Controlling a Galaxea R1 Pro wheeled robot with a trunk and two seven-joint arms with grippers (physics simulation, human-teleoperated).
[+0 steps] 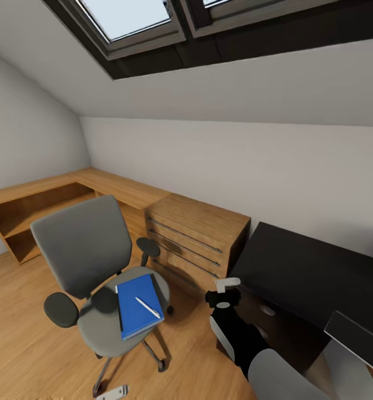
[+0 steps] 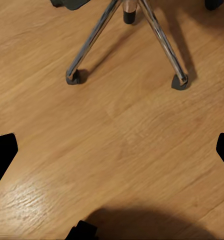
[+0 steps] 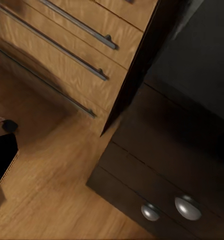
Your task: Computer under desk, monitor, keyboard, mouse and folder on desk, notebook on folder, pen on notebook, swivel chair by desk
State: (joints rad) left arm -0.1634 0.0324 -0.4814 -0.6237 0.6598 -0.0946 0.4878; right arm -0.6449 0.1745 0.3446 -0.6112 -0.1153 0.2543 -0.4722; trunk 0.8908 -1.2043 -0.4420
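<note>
Folder [image 1: 137, 304] with pen [image 1: 147, 307] atop, on swivel chair [image 1: 86, 250]; desk [image 1: 314, 272] adjacent. Step: folder transfer, approach pending. Left gripper [image 2: 112, 150] spread; right gripper [image 1: 224, 294] state undeterminable.

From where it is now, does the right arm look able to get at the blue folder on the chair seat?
Probably yes: the right gripper hangs between the desk and the swivel chair, and the folder, pen on top, lies uncovered with nothing between.
</note>
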